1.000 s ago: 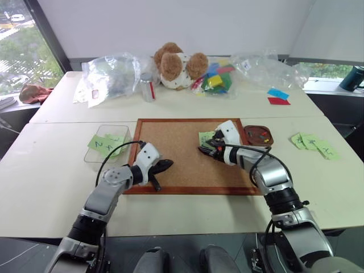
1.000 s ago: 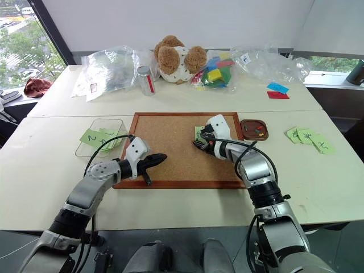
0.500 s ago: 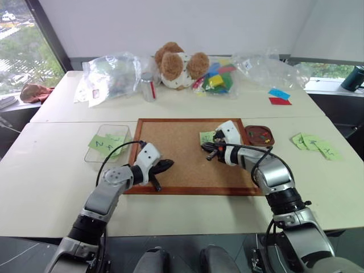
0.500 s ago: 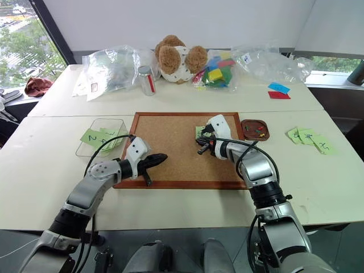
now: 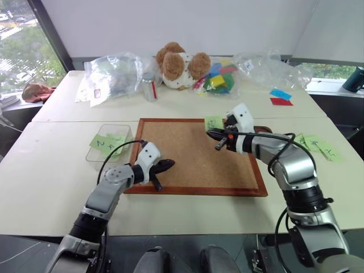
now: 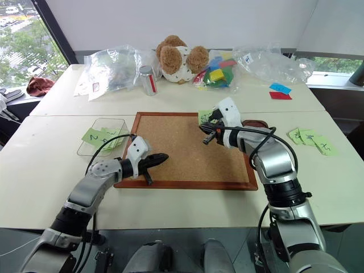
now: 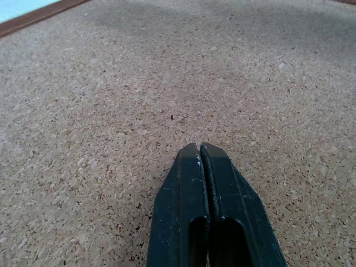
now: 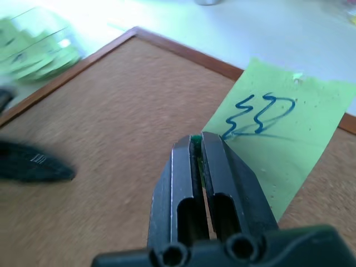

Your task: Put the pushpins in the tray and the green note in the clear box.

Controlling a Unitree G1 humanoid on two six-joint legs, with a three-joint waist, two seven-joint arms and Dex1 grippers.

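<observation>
Pincer on my left (image 5: pixel 168 165) is pressed together, low over the board's (image 5: pixel 193 170) near edge. Right pincer (image 5: pixel 216 140) hangs higher, clamped on what looks like a green-headed pin (image 8: pixel 196 139). I judge the pin goes next toward the left pincer, with open room between. The note hangs from the pin, off the board; the box (image 5: pixel 101 153) sits on the desk well left.

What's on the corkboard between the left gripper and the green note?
Nothing: bare cork runs from the left gripper to the green note, as the left eye view shows.
</observation>
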